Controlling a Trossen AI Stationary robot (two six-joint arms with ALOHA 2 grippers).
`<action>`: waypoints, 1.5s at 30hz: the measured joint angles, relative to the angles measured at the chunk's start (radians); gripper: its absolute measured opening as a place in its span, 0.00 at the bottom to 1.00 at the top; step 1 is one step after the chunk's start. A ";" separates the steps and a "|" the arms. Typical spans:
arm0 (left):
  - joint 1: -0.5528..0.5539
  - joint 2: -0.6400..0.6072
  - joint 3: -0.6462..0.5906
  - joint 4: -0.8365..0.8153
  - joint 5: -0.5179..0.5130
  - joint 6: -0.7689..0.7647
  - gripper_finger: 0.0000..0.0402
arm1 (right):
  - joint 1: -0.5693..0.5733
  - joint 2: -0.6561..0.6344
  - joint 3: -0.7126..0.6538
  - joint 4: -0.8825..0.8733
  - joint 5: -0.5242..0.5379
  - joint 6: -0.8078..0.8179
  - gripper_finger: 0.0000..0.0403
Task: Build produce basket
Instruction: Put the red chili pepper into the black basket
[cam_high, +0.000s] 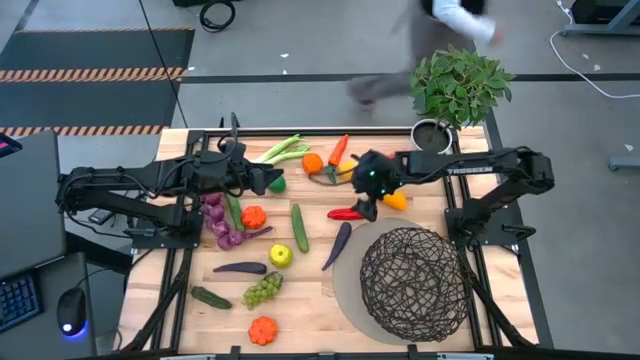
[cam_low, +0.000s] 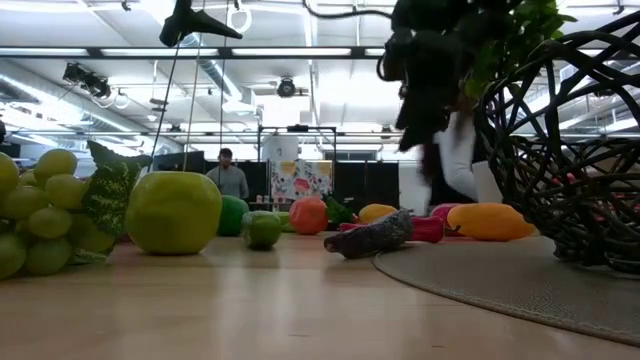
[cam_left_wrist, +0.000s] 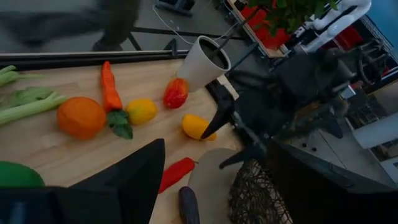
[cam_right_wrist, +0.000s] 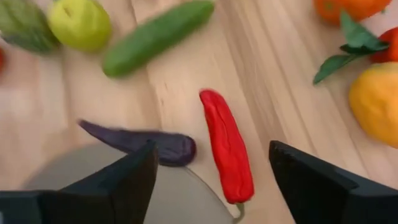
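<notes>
The right gripper (cam_high: 362, 207) hangs over the middle of the table's far half with its two dark fingers spread wide apart and nothing between them. In its wrist view, a long red pepper (cam_right_wrist: 227, 145) lies on the wood in the gap between the fingers, with a thin purple eggplant (cam_right_wrist: 140, 142) just beside it, its end on the edge of a round grey mat (cam_right_wrist: 118, 180). A yellow pepper (cam_high: 397, 201) lies close by the gripper.

The left gripper (cam_high: 268, 180) waits over the far left part of the table, its fingers also spread and empty, near a green lime (cam_high: 277, 184).

The basket (cam_high: 415, 282), a dark woven wire bowl, sits on the grey mat at the near right of the table. Whether anything lies inside it cannot be told.

The rest of the produce is scattered across the wood: a leek (cam_high: 282, 150), an orange (cam_high: 313, 162), a carrot (cam_high: 340, 149), a cucumber (cam_high: 299, 227), green grapes (cam_high: 262, 290) and a small orange pumpkin (cam_high: 262, 330). A potted plant (cam_high: 458, 88) stands at the far right corner.
</notes>
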 joint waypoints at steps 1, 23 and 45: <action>0.000 0.000 0.000 0.000 0.000 0.000 0.72 | 0.007 0.018 0.000 -0.004 0.014 -0.012 0.80; 0.000 0.000 0.000 -0.002 0.000 0.000 0.72 | 0.040 0.227 0.000 -0.044 0.064 -0.095 0.79; -0.014 0.000 0.000 -0.003 0.000 -0.021 0.72 | 0.039 0.287 -0.004 -0.035 0.135 -0.056 0.50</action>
